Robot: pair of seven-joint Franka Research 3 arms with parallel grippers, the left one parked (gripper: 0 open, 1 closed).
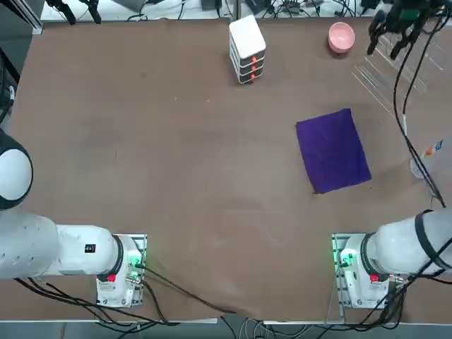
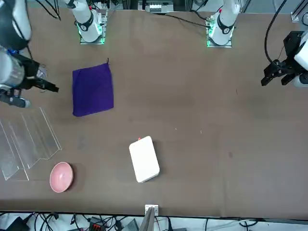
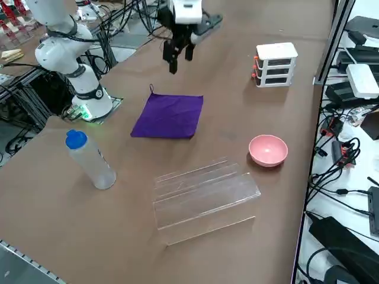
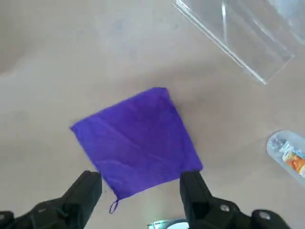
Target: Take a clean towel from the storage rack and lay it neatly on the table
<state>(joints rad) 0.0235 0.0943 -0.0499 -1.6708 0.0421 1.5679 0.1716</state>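
Jaws spread, the right gripper (image 2: 42, 96) hangs above the table (image 2: 192, 159) at the front view's left, near the clear rack (image 2: 30, 144). Rightward come a pink bowl (image 2: 61, 177), the flat purple towel (image 2: 93, 90) and a white box (image 2: 144, 159).

Black cables (image 3: 323, 182) are lying tangled across a white surface (image 2: 192, 222), near a small white box (image 3: 362, 81).

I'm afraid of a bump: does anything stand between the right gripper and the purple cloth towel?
Nothing visible: the open black right gripper hangs above the brown tabletop, its wrist view onto the purple cloth towel unblocked.
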